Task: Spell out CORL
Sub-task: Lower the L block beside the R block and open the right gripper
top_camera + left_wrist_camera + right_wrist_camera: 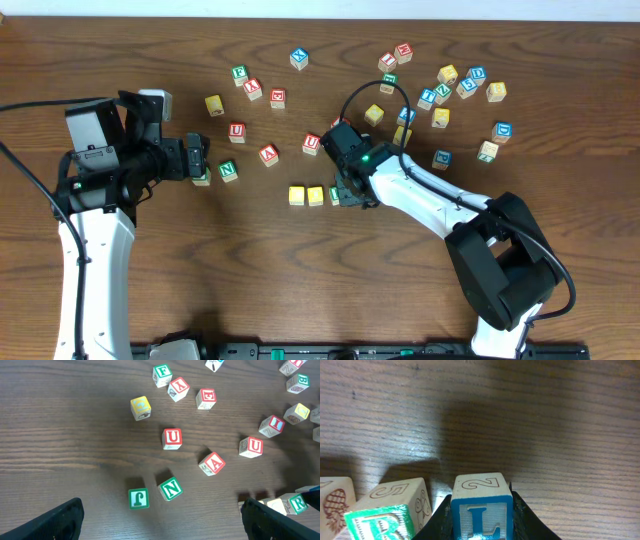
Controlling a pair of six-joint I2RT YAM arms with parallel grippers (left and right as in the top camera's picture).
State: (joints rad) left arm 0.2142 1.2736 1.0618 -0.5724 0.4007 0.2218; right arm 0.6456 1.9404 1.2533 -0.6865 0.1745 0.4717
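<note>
Landmark: the green R block (380, 522), with a 5 on a side face, stands in a short row near the middle of the brown wooden table (200, 290).
Right end effector (481, 527): narrow. Its two dark fingers press on the left and right faces of the blue L block (481, 505), just right of the green R block.
Blue L block: held upright with the letter facing the wrist camera and a 2 on a side face. It is in line with the green R block, with one dark finger in the gap between them. I cannot tell whether it rests on the table.
Two yellow blocks (297, 195): side by side, just left of the green R block and in the same row. Their letters are too small to read.
Left end effector (162, 522): wide and holding nothing, with one dark finger at each lower corner of its wrist view. It hangs over the table, well left of the green R block.
Green J block (138, 498) and green N block (170, 488): close together but apart, well left of the green R block, below the left end effector.
Red A block (212, 463): left of the green R block and a little farther away, tilted.
Two red U blocks (172, 438): farther than the red A block. One is far left of the green R block and the other is nearer to it.
Yellow block (140, 407), red E block (205, 398), another red A block (178, 388), green F block (162, 374): a loose group left of and well beyond the green R block.
Far scatter (447, 74): many mixed blocks, well beyond the green R block and to its right.
</note>
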